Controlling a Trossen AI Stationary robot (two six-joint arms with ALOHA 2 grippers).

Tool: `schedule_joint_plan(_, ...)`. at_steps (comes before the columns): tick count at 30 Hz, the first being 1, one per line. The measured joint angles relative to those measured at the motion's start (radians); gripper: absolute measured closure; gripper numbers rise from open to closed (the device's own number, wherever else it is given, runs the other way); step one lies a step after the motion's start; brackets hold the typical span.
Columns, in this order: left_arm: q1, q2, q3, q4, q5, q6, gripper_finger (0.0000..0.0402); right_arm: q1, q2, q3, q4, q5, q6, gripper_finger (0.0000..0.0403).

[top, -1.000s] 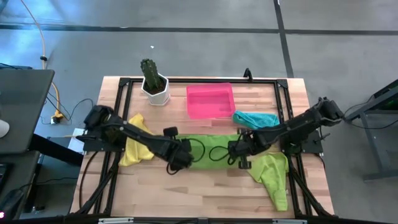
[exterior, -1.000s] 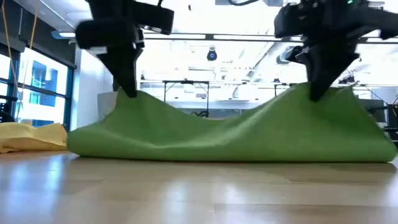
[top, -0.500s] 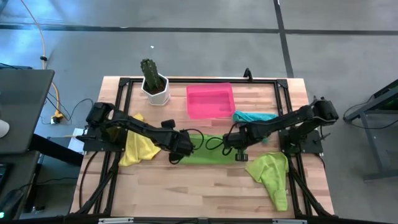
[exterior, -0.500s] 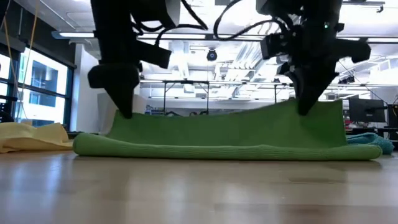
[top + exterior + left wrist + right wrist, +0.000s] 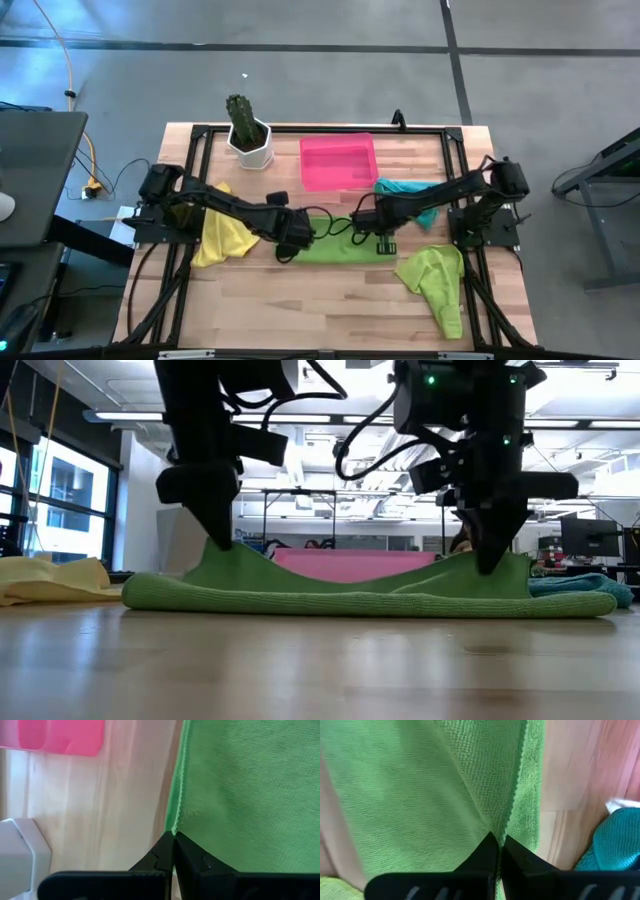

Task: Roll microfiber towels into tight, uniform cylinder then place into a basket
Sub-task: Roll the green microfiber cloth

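Left gripper (image 5: 222, 545) and right gripper (image 5: 489, 565), each closed tight on a corner of the green towel's (image 5: 338, 245) edge, are folding that edge over the rest lying mid-table, probably to narrow the towel for rolling. The basket (image 5: 338, 161) is sitting just beyond, empty. No writing is showing.

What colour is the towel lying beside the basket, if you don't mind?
Teal towel, clearest in the high view, beside the pink basket.
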Motion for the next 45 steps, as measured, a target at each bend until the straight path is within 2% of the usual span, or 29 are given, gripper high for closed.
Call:
schedule_joint_plan(10,0.022,0.0,0.0,0.001,0.004,-0.002,0.0401,-0.016,0.004,0.0,0.004,0.007,-0.011,0.0398)
schedule_joint_plan(16,0.022,0.0,0.0,0.001,0.004,-0.003,0.0401,-0.016,0.004,0.0,0.007,0.011,-0.017,0.0359)
schedule_joint_plan(21,0.022,0.0,0.0,0.001,-0.015,-0.022,0.0401,-0.015,0.004,0.0,-0.009,0.089,-0.043,0.0326)
schedule_joint_plan(26,0.022,0.0,0.0,0.001,-0.017,-0.025,0.0401,-0.015,-0.009,0.0,-0.075,0.176,-0.056,0.0314)
schedule_joint_plan(30,0.024,0.0,0.0,0.001,-0.021,-0.026,0.0401,-0.015,-0.034,-0.001,-0.103,0.165,-0.03,0.0313)
schedule_joint_plan(35,0.034,0.0,0.0,0.0,-0.023,-0.026,0.0401,-0.002,-0.049,-0.001,-0.039,0.045,0.067,0.0313)
schedule_joint_plan(45,0.034,0.0,0.0,-0.005,-0.025,-0.019,0.0401,0.077,-0.045,-0.001,0.026,0.046,0.14,0.0313)
